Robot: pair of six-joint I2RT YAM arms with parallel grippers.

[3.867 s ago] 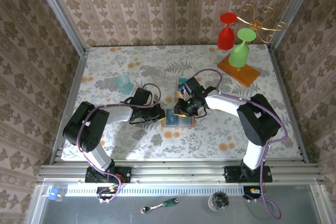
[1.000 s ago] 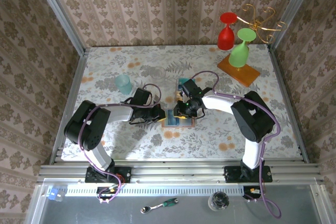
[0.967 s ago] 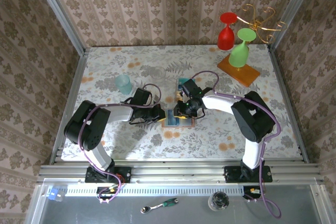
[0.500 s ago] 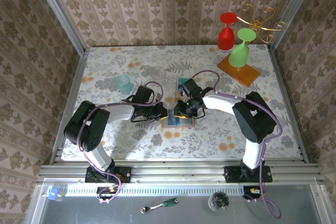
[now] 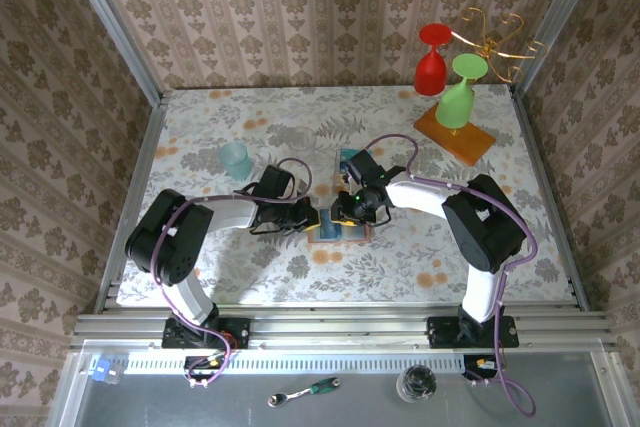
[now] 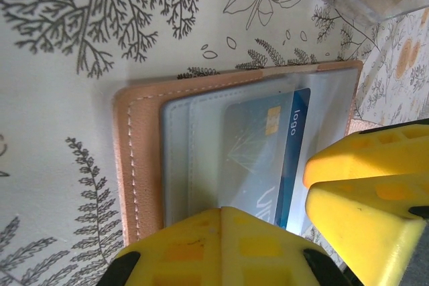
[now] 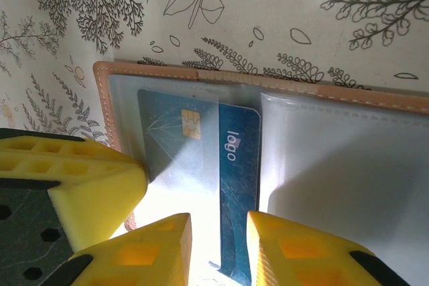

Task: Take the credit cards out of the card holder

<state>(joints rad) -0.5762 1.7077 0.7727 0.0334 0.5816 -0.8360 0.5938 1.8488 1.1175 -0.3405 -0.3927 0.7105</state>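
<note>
Jaws of your right gripper (image 7: 219, 246) stood a little apart, their yellow tips straddling the exposed end of the blue-teal card (image 7: 238, 159); whether they touched it you could not tell. That card lay partly out of a clear pocket of the card holder (image 7: 375, 98), which was spread open and flat on the floral surface (image 7: 201, 5). Your left gripper (image 6: 221, 216) had its jaws nearly closed, most likely pinching the holder's edge just beside the right one. Farther out stood a teal cup (image 5: 235, 159). At the far right corner were a red goblet (image 5: 431, 62) and a green goblet (image 5: 458, 95) above an orange wooden slab (image 5: 455, 137).
</note>
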